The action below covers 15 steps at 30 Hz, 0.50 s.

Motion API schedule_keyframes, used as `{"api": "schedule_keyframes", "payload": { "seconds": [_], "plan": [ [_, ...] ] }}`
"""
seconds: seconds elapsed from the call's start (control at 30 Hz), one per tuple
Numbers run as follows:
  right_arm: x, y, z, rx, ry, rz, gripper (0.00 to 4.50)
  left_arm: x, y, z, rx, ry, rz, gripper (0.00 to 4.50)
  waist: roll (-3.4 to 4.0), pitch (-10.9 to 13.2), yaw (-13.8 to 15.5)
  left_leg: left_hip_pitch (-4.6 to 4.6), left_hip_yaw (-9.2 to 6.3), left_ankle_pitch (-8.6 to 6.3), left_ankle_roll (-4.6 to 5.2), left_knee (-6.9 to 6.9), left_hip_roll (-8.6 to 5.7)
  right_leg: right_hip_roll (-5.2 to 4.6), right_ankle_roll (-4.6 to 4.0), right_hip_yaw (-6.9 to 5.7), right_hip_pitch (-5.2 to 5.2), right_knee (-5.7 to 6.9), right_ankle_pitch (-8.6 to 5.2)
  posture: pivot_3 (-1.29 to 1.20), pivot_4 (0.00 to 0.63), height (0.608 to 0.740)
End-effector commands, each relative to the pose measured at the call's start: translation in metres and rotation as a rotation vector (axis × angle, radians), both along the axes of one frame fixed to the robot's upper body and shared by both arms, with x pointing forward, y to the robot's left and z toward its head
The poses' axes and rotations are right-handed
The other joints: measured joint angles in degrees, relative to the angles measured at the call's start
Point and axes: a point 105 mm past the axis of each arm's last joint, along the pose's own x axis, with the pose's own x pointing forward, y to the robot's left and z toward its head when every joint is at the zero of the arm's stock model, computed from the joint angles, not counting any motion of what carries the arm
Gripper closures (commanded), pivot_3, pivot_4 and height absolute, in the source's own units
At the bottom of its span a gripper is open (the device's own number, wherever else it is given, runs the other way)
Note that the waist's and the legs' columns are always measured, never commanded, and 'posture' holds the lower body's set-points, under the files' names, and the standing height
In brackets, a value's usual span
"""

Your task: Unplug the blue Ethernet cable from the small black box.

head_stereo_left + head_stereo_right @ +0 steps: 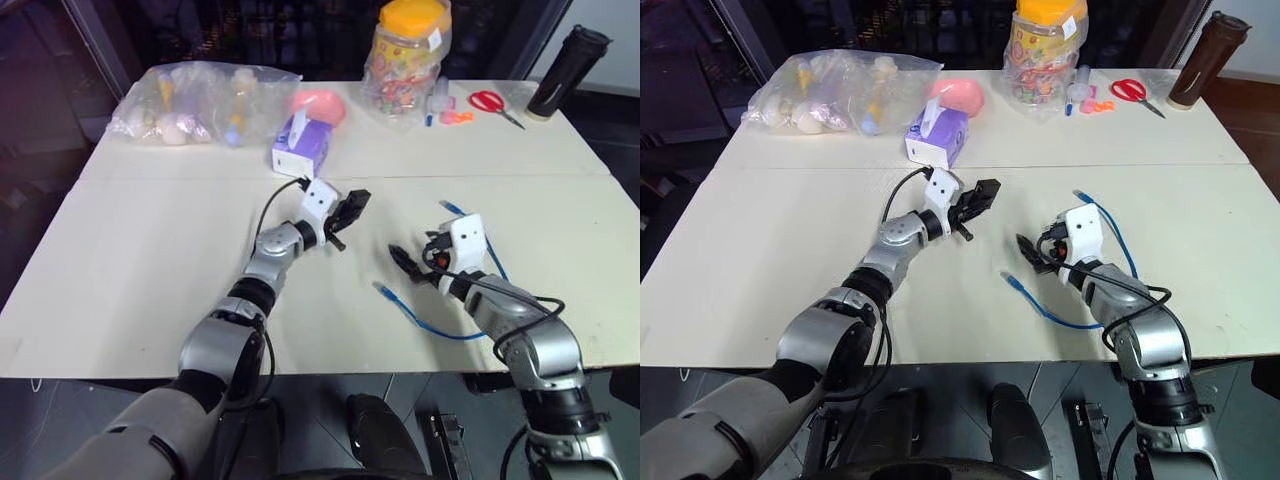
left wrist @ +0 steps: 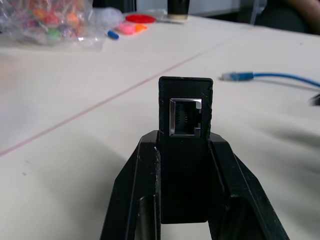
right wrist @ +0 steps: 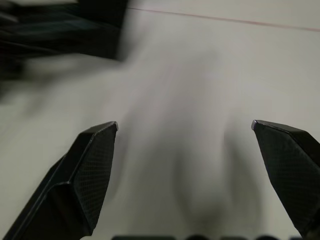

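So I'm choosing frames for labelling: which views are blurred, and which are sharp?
Right wrist view: table smeared by motion, fingers crisp. Left wrist view: small black box and its port sharp, background soft. Head views: clear.

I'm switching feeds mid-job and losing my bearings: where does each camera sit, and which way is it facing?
Head stereo pair: looks forward and down over the table; both arms show, left gripper and right gripper.
Left wrist: looks along its fingers, shut on the small black box, empty port facing the camera.
Right wrist: looks along open fingers at bare tabletop.
Shared: head and left wrist both show the box and the blue Ethernet cable, lying loose.
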Motion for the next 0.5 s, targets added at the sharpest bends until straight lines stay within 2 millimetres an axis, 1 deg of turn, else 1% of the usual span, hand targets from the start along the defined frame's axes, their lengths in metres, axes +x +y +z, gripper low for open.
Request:
{"api": "schedule_keyframes", "payload": {
  "seconds": [0.03,0.07,0.13,0.23,0.27,0.3,0.4,0.5],
  "plan": [
    [-0.002,-0.004,0.018,0.023,-0.061,-0.028,0.01,0.001,-0.006,0.013,-0.004,-0.05,-0.02,3.48,0.0,0.0,0.12,0.0,0.0,0.0,0.0,0.0,0.0,0.0,0.0,0.0,0.0,0.0,0.0,0.0,0.15,0.739],
    [-0.001,-0.005,0.019,0.024,-0.064,-0.037,0.0,0.001,-0.006,0.012,-0.004,-0.044,-0.023,2.95,0.0,0.0,0.16,0.0,0.0,0.0,0.0,0.02,0.0,0.0,0.0,0.0,0.01,0.0,0.0,0.0,0.15,0.739],
    [0.0,-0.007,0.021,0.032,-0.075,-0.053,0.0,-0.001,-0.007,0.009,-0.001,-0.026,-0.042,2.22,0.0,0.0,0.19,0.0,0.0,0.0,0.0,0.02,0.0,0.0,0.0,0.0,0.02,-0.01,0.0,0.0,0.15,0.739],
    [0.001,-0.007,0.023,0.038,-0.082,-0.06,0.0,-0.003,-0.006,0.007,0.01,-0.026,-0.061,0.87,0.0,0.0,0.15,0.0,0.0,0.0,0.0,-0.01,0.0,0.0,0.0,0.0,0.02,-0.01,0.0,0.0,0.15,0.739],
    [0.001,-0.008,0.023,0.038,-0.083,-0.06,0.0,-0.003,-0.005,0.006,0.016,-0.025,-0.058,0.51,0.0,0.0,0.15,0.0,0.0,0.0,0.0,-0.01,0.0,0.0,0.0,0.0,0.01,-0.01,-0.01,0.0,0.15,0.739],
    [0.001,-0.008,0.022,0.037,-0.084,-0.061,0.0,-0.003,-0.003,0.004,0.02,-0.017,-0.061,0.06,0.0,0.0,0.16,0.0,0.0,0.0,0.0,-0.01,0.0,0.0,0.0,0.0,0.01,-0.01,-0.01,0.0,0.15,0.739],
    [0.001,-0.01,0.022,0.031,-0.086,-0.064,0.0,0.0,0.007,0.008,0.002,-0.005,-0.06,0.02,0.0,0.0,0.1,0.01,0.0,0.0,0.0,-0.01,0.0,0.0,0.0,0.0,0.02,-0.01,-0.01,0.0,0.15,0.739],
    [-0.003,-0.013,0.023,0.03,-0.09,-0.066,0.0,0.002,0.025,0.015,-0.004,-0.02,-0.056,0.02,0.0,0.0,-0.02,0.02,0.0,0.0,0.0,-0.02,0.01,0.0,0.0,0.0,0.02,0.0,-0.01,0.0,0.15,0.739]
  ]
}}
